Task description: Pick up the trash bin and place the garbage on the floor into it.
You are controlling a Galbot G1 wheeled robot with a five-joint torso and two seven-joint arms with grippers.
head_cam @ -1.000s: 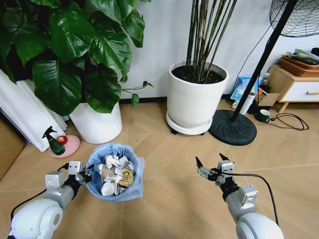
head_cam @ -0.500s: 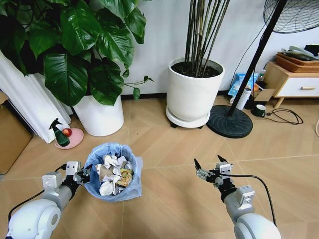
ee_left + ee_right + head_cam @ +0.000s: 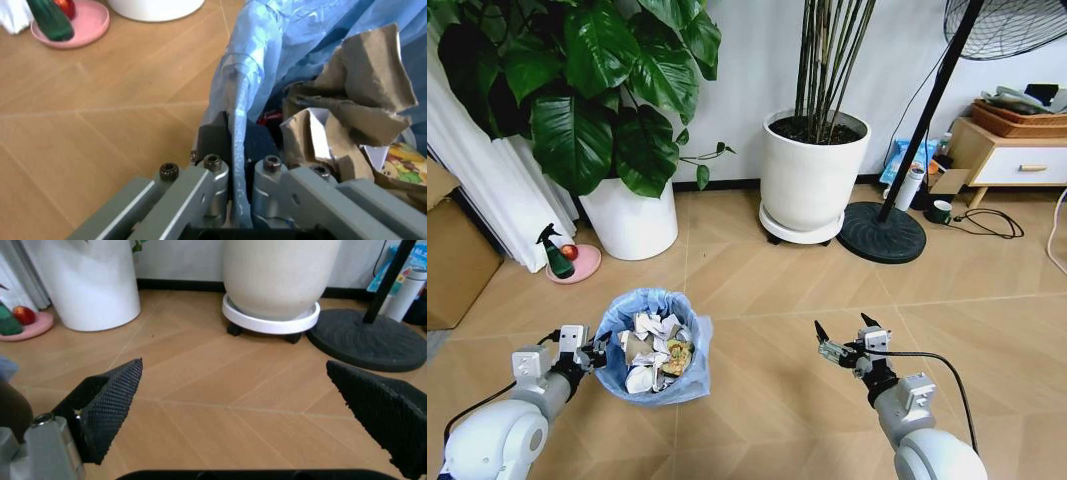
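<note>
The trash bin (image 3: 657, 299), a small round bin lined with a crinkly light blue bag (image 3: 280, 45), hangs at my lower left. My left gripper (image 3: 599, 350) is shut on its near rim, and the left wrist view shows the fingers (image 3: 213, 137) pinching the bag and rim between them. Garbage (image 3: 653, 346) fills the bin: crumpled white paper, torn brown paper (image 3: 363, 85) and a printed wrapper. My right gripper (image 3: 841, 326) hovers open and empty over the herringbone floor (image 3: 757, 280). Its two black fingertips (image 3: 110, 395) are spread wide.
Two white plant pots (image 3: 632, 215) (image 3: 812, 180) stand by the far wall. A fan's black base (image 3: 882, 232) lies right of them. A pink dish with a green spray bottle (image 3: 562, 258), a cardboard box (image 3: 457, 255) and a wooden cabinet (image 3: 1012, 160) with cables line the edges.
The whole picture has shifted, so the camera moved: pots and fan base sit higher and the cardboard box has come into view at left. Both grippers stay as they were.
</note>
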